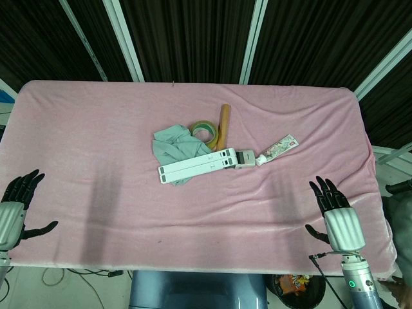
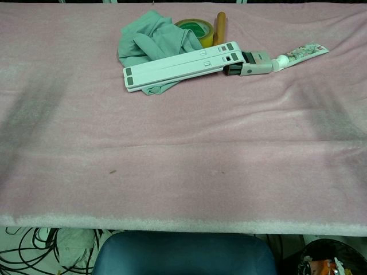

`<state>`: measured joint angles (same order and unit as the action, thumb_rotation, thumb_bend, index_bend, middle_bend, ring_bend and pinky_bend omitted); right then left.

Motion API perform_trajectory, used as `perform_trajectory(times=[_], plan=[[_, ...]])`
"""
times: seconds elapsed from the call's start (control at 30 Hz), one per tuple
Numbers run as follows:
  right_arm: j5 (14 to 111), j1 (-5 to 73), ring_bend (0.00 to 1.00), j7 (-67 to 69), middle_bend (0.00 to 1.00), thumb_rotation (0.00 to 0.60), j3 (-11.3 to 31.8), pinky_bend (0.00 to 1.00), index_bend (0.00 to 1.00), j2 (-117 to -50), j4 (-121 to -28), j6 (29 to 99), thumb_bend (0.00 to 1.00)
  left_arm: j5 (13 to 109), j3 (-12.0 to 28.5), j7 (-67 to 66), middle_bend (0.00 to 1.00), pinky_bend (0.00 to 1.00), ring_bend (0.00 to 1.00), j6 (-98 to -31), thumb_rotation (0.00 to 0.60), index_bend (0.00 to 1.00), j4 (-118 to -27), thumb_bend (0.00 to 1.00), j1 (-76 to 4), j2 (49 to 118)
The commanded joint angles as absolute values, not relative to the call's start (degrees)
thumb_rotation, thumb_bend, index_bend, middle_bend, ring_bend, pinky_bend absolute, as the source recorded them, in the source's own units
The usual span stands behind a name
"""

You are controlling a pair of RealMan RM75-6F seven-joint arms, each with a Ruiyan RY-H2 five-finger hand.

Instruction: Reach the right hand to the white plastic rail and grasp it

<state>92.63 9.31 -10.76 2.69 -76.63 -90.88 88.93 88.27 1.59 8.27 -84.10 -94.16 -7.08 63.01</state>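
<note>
The white plastic rail (image 1: 197, 165) (image 2: 182, 65) lies flat near the middle of the pink tablecloth (image 1: 96, 154), its long axis running left to right, its right end against a grey clip part (image 1: 246, 158). My right hand (image 1: 335, 209) hovers at the near right edge of the table, fingers spread and holding nothing, well to the right of and nearer than the rail. At the near left edge my left hand (image 1: 18, 205) is also spread and empty. Neither hand shows in the chest view.
A grey-green cloth (image 1: 175, 143) lies partly under the rail's left half. A roll of tape (image 1: 205, 131) and a wooden stick (image 1: 223, 123) sit behind it. A toothpaste tube (image 1: 278, 149) lies to the rail's right. A bin (image 1: 296, 290) stands below the table edge.
</note>
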Motion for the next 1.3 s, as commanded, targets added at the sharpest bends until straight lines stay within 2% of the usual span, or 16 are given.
perform_trajectory(times=[0.03, 0.23, 0.33, 0.6, 0.73, 0.9, 1.3], plan=[[92.4, 9.5, 0.02, -11.1, 0.01, 0.600, 3.0, 0.23, 0.00, -76.8, -91.1, 88.6, 0.09, 88.1, 1.6, 8.3, 0.00, 0.00, 0.00, -83.9, 0.600, 0.00, -94.2, 0.00, -7.1, 62.9], [92.2, 11.4, 0.02, -12.7, 0.02, 0.600, 4.7, 0.23, 0.00, -77.3, -92.6, 86.9, 0.11, 87.7, 1.6, 8.8, 0.00, 0.00, 0.00, -83.1, 0.600, 0.00, -94.6, 0.00, -7.4, 62.6], [91.9, 13.7, 0.04, -14.2, 0.05, 0.600, 6.1, 0.23, 0.00, -77.9, -93.4, 84.3, 0.12, 87.6, 1.6, 9.2, 0.00, 0.00, 0.00, -83.1, 0.600, 0.00, -94.7, 0.00, -7.4, 62.4], [89.2, 25.0, 0.16, -19.1, 0.20, 0.600, 11.8, 0.28, 0.17, -82.3, -92.5, 70.8, 0.18, 87.4, 1.7, 9.8, 0.00, 0.00, 0.00, -82.5, 0.600, 0.00, -94.8, 0.00, -7.7, 62.2], [85.9, 32.1, 0.17, -21.0, 0.22, 0.600, 15.0, 0.28, 0.20, -87.4, -87.2, 63.0, 0.19, 87.1, 1.8, 10.3, 0.00, 0.00, 0.00, -82.3, 0.600, 0.00, -94.8, 0.00, -7.7, 62.0], [83.6, 39.5, 0.17, -23.5, 0.22, 0.600, 16.5, 0.28, 0.21, -93.9, -78.9, 56.3, 0.19, 86.5, 2.0, 10.8, 0.00, 0.00, 0.00, -81.7, 0.600, 0.00, -94.9, 0.00, -8.0, 61.9], [83.1, 51.1, 0.17, -19.8, 0.22, 0.600, 17.4, 0.28, 0.22, -106.7, -59.7, 50.4, 0.19, 85.4, 2.3, 11.2, 0.00, 0.00, 0.00, -80.7, 0.600, 0.00, -95.1, 0.00, -8.3, 61.8]])
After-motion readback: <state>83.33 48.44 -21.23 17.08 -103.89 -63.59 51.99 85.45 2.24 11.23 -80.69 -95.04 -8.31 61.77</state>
